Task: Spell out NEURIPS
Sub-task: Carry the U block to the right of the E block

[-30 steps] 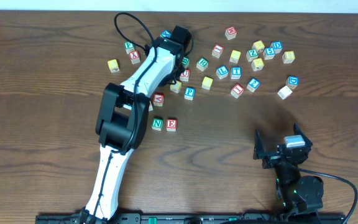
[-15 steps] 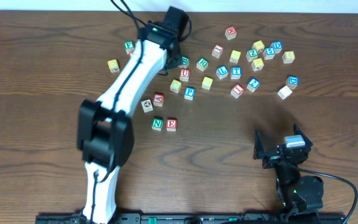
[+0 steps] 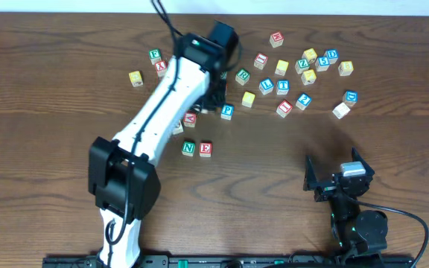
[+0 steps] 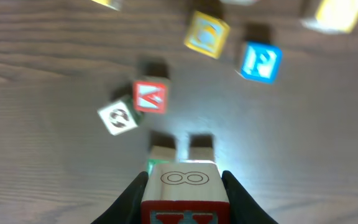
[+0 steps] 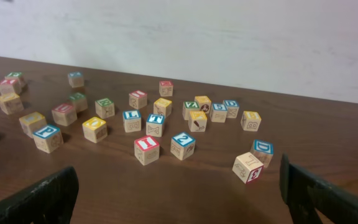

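- Even, bright light from above falls on the wooden tabletop; the scattered cubes throw only short, soft shadows.
- The white left arm blurs toward its gripper in the overhead view, its dark joints well exposed.
- In the left wrist view, blur smears cubes and wood grain; a pale glare patch sits mid-frame, while the nearest cube stays fairly sharp.
- In the right wrist view, cubes read clearly; the pale wall behind is bright, flat and slightly soft.

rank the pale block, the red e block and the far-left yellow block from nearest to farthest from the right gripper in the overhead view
1. pale block, just beyond the right gripper
2. red E block, mid-table
3. yellow block, far left
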